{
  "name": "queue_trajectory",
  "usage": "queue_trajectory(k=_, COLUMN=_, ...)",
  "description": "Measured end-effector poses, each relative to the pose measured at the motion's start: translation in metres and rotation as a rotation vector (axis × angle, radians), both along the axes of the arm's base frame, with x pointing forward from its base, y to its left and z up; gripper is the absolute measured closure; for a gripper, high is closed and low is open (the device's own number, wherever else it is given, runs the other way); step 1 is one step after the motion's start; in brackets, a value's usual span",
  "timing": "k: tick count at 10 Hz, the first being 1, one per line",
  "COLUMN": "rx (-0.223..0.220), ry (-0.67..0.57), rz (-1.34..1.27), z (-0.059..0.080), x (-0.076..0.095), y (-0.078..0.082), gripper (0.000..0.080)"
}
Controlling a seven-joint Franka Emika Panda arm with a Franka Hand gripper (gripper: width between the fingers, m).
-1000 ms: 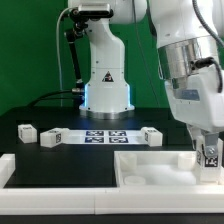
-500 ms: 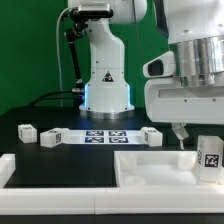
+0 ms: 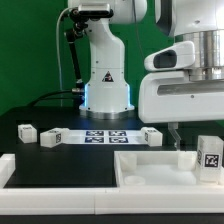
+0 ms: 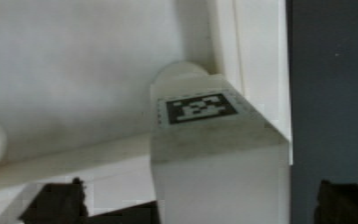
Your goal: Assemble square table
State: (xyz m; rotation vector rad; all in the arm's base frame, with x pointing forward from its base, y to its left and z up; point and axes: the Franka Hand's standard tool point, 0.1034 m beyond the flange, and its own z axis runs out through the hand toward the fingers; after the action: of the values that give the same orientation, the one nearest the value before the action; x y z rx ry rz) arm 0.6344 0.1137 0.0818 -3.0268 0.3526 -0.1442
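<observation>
The white square tabletop [image 3: 150, 168] lies tray-like at the front of the exterior view's right. One white tagged leg [image 3: 210, 160] stands upright in its corner at the right edge. My gripper [image 3: 195, 137] hangs just above that leg, open and holding nothing. In the wrist view the leg [image 4: 211, 140] stands between my dark fingertips [image 4: 59, 203] with a gap on each side, and my gripper [image 4: 202, 205] is centred over it. The tabletop's rim [image 4: 256, 60] runs beside the leg.
Three more tagged legs lie on the black table: two at the exterior view's left [image 3: 27, 131] [image 3: 50, 138] and one near the middle [image 3: 150, 136]. The marker board [image 3: 105, 135] lies between them. A white border rail [image 3: 50, 190] runs along the front. The robot base [image 3: 105, 85] stands behind.
My gripper has let go of the leg and turned. The leg stays standing in the tabletop's corner.
</observation>
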Motion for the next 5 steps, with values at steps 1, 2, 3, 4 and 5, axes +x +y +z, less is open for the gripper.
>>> queue_trajectory(k=1, rx=0.001, ry=0.0, rz=-0.004, z=0.0, x=0.0, y=-0.0001, gripper=0.0239)
queue_trajectory(k=2, rx=0.011, ry=0.007, rz=-0.091, z=0.0, x=0.0, y=0.0004, gripper=0.0239)
queue_trajectory(k=3, rx=0.018, ry=0.012, rz=-0.15, z=0.0, x=0.0, y=0.0004, gripper=0.0443)
queue_trajectory(k=4, rx=0.024, ry=0.019, rz=-0.229, z=-0.0003, x=-0.0003, y=-0.001, gripper=0.0443)
queue_trajectory(k=5, rx=0.029, ry=0.024, rz=-0.282, z=-0.0006, x=-0.0003, y=-0.0017, gripper=0.0508)
